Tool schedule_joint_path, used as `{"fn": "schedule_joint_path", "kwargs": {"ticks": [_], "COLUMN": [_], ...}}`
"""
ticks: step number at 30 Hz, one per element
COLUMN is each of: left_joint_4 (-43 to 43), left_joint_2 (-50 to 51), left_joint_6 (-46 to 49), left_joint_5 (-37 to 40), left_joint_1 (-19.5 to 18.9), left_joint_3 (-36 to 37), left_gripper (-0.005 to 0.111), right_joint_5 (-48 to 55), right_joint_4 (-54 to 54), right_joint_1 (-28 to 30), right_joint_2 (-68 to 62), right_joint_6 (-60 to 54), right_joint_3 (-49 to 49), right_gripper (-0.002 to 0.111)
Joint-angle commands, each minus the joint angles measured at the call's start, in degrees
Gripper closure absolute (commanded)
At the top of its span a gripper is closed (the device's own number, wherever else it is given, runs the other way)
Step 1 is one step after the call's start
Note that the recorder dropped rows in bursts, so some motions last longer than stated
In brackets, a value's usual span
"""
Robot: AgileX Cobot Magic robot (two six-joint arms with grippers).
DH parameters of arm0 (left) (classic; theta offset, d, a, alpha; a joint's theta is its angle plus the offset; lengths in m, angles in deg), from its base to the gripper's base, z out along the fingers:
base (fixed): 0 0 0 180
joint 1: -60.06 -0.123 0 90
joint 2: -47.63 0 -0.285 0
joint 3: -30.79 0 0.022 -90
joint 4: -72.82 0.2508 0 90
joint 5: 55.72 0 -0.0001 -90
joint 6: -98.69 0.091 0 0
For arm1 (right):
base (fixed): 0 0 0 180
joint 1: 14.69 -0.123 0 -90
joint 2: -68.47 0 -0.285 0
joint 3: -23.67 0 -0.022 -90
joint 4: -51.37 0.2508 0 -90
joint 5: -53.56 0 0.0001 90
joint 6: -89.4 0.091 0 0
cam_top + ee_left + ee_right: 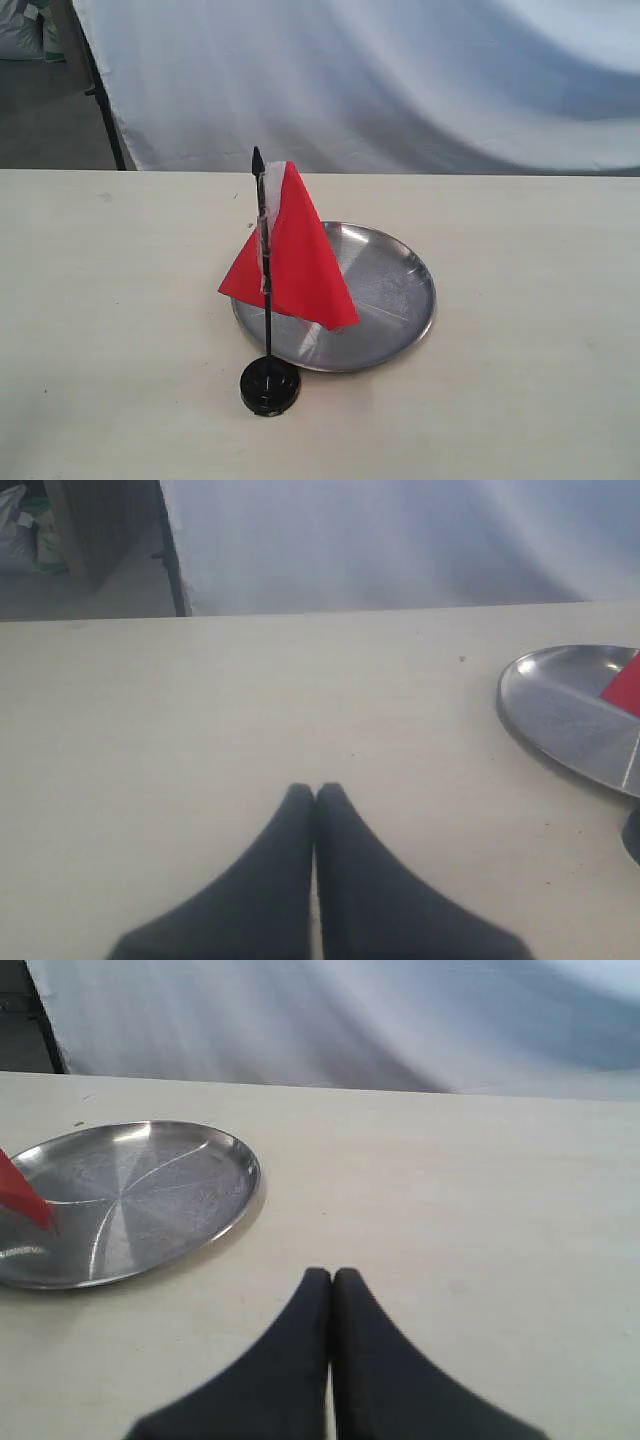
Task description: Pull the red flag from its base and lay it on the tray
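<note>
The red flag (295, 255) stands upright on its thin black pole, planted in the small round black base (269, 385) on the table. Right behind the base lies the round silver tray (400, 290). In the left wrist view the tray (560, 715) sits at the edge with a corner of the red flag (625, 685) over it. The right wrist view shows the tray (130, 1195) and a bit of red cloth (20, 1198). My left gripper (315, 792) and right gripper (331, 1276) are both shut with nothing held, well above the table, apart from the flag. Neither gripper shows in the exterior view.
A pale wooden table (120, 330) carries everything. A white cloth backdrop (400, 80) hangs behind its far edge, with a black stand leg (105, 110) at the back left.
</note>
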Motion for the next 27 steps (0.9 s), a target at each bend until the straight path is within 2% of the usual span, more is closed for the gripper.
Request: {"fn": "schedule_joint_path", "kwargs": {"ticks": [1, 18, 22, 27], "left_joint_4": [-0.2, -0.2, -0.2, -0.2], "left_joint_2": [-0.2, -0.2, -0.2, -0.2], "left_joint_6": [0.2, 0.2, 0.2, 0.2], "left_joint_5": [0.0, 0.0, 0.0, 0.0], "left_joint_1": [-0.1, -0.1, -0.1, -0.1], "left_joint_3": [0.2, 0.2, 0.2, 0.2], "left_gripper": [0.107, 0.107, 0.107, 0.107], "right_joint_5": [-0.6, -1.3, -6.2, -17.3], "right_joint_4": [-0.5, -0.7, 0.1, 8.6], "right_joint_1": [0.3, 0.3, 0.3, 0.3], "right_joint_2": [0.2, 0.2, 0.2, 0.2], "right_joint_6": [-0.2, -0.3, -0.2, 0.1], "right_joint_3": [-0.1, -0.1, -0.1, -0.1], "right_gripper": [0.108, 0.108, 0.108, 0.108]}}
